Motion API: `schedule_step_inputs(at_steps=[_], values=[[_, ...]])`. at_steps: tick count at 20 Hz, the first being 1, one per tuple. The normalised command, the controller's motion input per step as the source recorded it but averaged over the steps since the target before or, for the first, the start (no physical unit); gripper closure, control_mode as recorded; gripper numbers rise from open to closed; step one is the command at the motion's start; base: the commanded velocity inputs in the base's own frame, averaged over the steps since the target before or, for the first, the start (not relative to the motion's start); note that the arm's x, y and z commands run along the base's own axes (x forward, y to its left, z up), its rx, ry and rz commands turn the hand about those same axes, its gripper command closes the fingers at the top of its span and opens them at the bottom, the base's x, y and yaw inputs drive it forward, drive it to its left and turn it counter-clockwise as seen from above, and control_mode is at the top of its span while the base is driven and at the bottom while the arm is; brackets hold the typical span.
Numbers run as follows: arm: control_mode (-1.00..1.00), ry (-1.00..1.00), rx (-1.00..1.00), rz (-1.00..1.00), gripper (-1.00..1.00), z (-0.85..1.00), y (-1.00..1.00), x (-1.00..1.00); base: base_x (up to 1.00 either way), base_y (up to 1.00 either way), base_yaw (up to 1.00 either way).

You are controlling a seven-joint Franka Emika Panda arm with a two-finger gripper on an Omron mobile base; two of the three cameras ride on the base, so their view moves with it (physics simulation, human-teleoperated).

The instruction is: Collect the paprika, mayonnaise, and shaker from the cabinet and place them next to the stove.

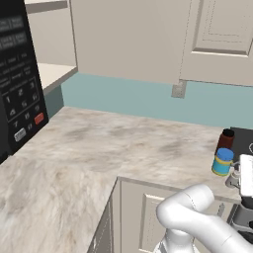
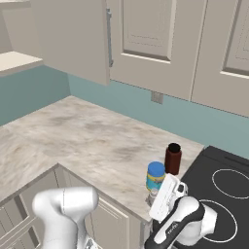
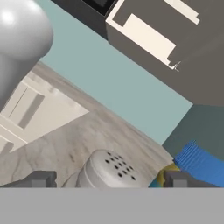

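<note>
Gripper [image 3: 105,178] jaws spread wide around the shaker [image 3: 107,170] on the counter [image 1: 113,143], mayonnaise [image 1: 222,161] and paprika [image 1: 225,140] just beside.

You get little readable text here: the microwave [image 1: 19,79] keypad shows digits but only blurred words, and the mayonnaise [image 1: 222,162] jar's bands carry no legible label.

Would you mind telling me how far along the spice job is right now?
The paprika and mayonnaise already stand on the counter beside the stove. The shaker sits between the open pincer fingertips next to the mayonnaise. Only pulling the arm away seems left.
</note>
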Motion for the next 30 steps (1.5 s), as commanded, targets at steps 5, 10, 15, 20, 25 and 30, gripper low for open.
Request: schedule_step_inputs(at_steps=[5,10,15,20,25,30], values=[[-1.0,-0.01,0.0,0.0,-1.0,0.1,0.0,-0.07,0.0,0.0,0.0],[-1.0,0.0,-0.04,0.0,-1.0,0.35,0.0,-0.18,0.0,0.0,0.0],[-1.0,0.0,-0.05,0.0,-1.0,0.5,0.0,-0.32,0.0,0.0,0.0],[-1.0,0.0,-0.05,0.0,-1.0,0.61,0.01,-0.48,0.0,0.0,0.0],[-1.0,-0.02,-0.06,-0.01,-1.0,0.63,0.29,-0.65,0.0,0.0,0.0],[-1.0,-0.02,-0.08,-0.03,-1.0,0.68,0.6,-0.69,0.0,0.0,0.0]])
